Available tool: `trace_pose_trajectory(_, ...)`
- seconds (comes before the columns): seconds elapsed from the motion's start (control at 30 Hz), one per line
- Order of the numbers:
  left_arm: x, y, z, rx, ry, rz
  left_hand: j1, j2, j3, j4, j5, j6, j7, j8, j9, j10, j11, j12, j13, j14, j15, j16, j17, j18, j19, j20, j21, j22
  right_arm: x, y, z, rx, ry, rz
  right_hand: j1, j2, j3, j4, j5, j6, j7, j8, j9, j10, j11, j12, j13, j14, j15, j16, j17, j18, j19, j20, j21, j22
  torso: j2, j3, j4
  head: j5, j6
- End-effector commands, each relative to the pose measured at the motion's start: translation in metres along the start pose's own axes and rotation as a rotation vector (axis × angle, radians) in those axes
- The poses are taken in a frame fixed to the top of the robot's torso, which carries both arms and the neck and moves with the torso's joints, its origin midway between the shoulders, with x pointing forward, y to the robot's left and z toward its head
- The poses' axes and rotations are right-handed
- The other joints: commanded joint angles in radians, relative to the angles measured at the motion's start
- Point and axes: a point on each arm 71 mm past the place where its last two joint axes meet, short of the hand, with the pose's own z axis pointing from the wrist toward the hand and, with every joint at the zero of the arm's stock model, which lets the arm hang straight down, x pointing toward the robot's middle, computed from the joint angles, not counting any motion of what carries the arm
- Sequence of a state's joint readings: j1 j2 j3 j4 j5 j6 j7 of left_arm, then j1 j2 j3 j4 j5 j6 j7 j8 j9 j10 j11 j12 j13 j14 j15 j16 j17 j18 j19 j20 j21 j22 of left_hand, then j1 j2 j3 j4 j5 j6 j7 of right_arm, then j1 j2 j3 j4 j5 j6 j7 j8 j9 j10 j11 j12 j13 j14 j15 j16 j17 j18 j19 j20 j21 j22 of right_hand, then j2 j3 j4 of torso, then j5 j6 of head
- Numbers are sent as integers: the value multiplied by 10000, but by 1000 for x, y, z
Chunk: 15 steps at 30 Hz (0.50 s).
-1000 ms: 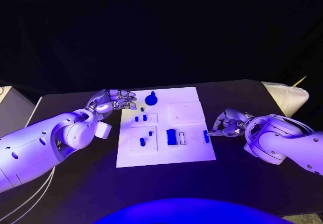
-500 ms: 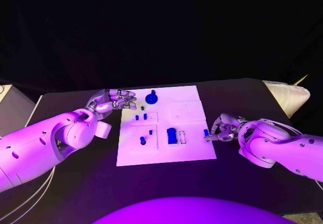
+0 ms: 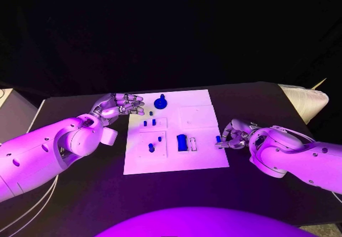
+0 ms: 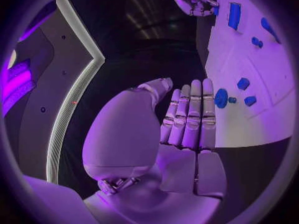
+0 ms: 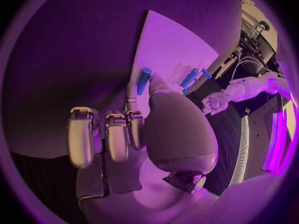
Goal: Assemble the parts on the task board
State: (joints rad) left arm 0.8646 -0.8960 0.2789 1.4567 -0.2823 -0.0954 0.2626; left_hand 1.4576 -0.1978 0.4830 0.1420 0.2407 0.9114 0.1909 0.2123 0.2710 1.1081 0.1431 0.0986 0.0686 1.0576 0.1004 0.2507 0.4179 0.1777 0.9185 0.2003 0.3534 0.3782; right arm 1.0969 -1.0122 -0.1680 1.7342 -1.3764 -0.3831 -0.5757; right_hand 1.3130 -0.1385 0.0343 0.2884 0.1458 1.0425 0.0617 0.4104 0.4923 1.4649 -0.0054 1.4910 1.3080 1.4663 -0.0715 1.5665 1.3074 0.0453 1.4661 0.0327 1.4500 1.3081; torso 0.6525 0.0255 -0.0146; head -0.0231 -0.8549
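My right hand (image 3: 234,134) is about to pinch a blue peg (image 5: 144,80) at the board's (image 3: 203,160) right edge. My left hand (image 3: 116,105) is hovering unladen, fingers apart, by the board's far left corner, near the round blue part (image 3: 161,103)

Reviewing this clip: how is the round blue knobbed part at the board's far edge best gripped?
Probably by the raised stem on the round blue part, pinched from above: its wide disc lies flat on the task board, leaving little edge to get under. The left hand, open beside it, is nearer than the right hand.
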Motion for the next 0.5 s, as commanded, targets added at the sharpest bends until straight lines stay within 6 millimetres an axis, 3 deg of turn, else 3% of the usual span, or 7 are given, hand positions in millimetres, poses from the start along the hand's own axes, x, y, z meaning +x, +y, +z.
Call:
trace_pose_trajectory(0.03,2,0,0,64,145,-104,-1,36,-4,65,49,28,26,-43,-6,69,20,-50,-8,63,0,-49,10,8,67,9,-43,-15,1,1,0,3,-156,-168,259,46,185,-23,230,-3,-35,-15,-22,679,-98,-13,2231,1044,-79,43,2634,-183,755,-69,-24,1923,2,-4,8,3,-12)
trace_pose_trajectory(0.13,1,0,0,60,141,-100,2,38,1,70,51,28,29,-45,-5,71,20,-61,-8,64,-1,-58,18,9,71,9,-52,-18,1,1,2,18,-183,-238,609,24,566,-28,417,-11,-44,-71,-72,673,-109,-26,2229,1044,-92,43,2634,-181,755,-88,-36,1924,4,-6,13,0,-15)
trace_pose_trajectory(0.5,1,0,-1,42,122,-87,2,37,2,72,51,27,34,-46,-5,72,21,-65,-8,65,-1,-62,21,9,73,9,-55,-19,3,3,7,90,-62,-472,1148,-444,1684,-61,1281,-63,28,-300,-252,596,-62,-169,2175,1044,-59,43,2634,-165,736,-80,-139,1890,-4,-13,13,18,-29)
